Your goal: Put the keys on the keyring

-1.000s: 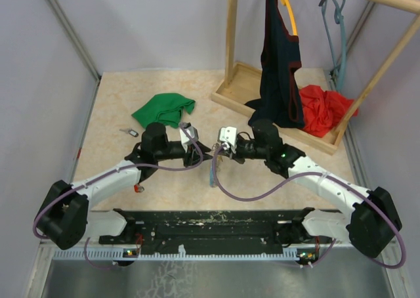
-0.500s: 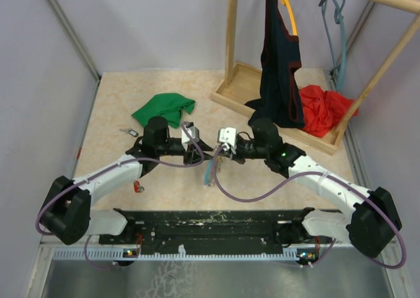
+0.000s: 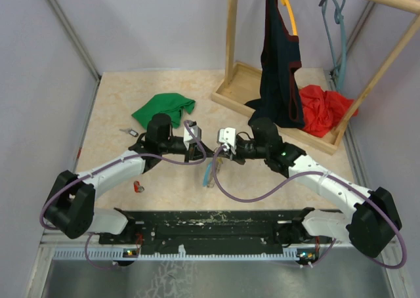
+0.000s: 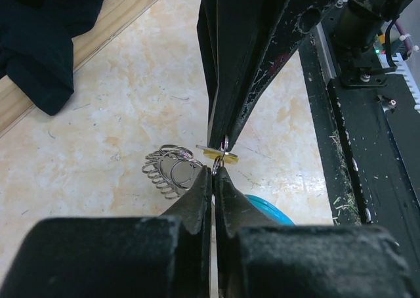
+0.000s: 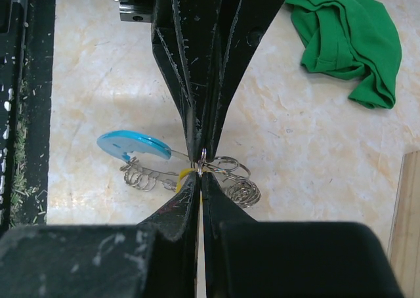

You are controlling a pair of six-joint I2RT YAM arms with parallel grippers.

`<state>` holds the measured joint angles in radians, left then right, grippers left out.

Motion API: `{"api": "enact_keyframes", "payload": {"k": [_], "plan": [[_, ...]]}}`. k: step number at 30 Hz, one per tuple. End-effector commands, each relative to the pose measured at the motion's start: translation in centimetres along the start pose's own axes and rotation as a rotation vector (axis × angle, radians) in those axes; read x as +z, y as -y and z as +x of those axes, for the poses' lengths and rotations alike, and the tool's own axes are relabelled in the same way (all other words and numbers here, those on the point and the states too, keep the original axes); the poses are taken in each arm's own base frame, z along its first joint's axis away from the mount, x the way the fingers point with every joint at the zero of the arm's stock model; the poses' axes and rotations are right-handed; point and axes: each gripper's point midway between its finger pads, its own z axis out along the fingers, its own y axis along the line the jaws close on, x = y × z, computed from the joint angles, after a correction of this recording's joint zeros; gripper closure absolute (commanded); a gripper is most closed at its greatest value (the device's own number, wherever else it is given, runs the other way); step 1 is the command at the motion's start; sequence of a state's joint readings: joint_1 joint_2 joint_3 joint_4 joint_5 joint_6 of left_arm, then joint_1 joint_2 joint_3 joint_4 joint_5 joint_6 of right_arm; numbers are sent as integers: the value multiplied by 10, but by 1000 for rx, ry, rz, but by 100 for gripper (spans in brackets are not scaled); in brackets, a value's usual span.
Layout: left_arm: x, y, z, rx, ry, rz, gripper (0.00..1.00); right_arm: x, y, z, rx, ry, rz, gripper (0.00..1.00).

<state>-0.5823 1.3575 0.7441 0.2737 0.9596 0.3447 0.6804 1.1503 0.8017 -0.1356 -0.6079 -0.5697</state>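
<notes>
The keyring hangs over the table's middle, a bunch of silvery rings with a light blue tag. My right gripper is shut on it where a yellow key shows. My left gripper meets it tip to tip, shut on a small ring beside that key. In the top view the left gripper and right gripper nearly touch. A dark-headed key lies on the table at the left, and a red key near the left arm.
A green cloth lies behind the left arm. The wooden rack's base stands at the back right with a dark garment and a red cloth. A black rail runs along the near edge.
My left arm has barely moved, still at the right gripper's tips, but its jaws have shut on the small ring. The right gripper stays shut and has barely moved.
</notes>
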Motion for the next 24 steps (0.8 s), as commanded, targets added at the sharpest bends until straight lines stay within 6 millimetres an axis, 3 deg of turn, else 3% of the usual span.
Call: {"api": "enact_keyframes", "payload": {"k": [1,6,12,24], "plan": [[0,-2,-8,15,7,12,100,-4,14,-42,-83,93,35,100],[-8,-16,-7,-33,-2,-82,100,-9,15,-37,-71,102,87,100],[-14,-26,-13,-94,26,-169,100,-1,6,-23,-66,51,71,100],[-24,-35,-26,-133,81,-287,100,9,-2,-2,-56,-8,77,100]]}}
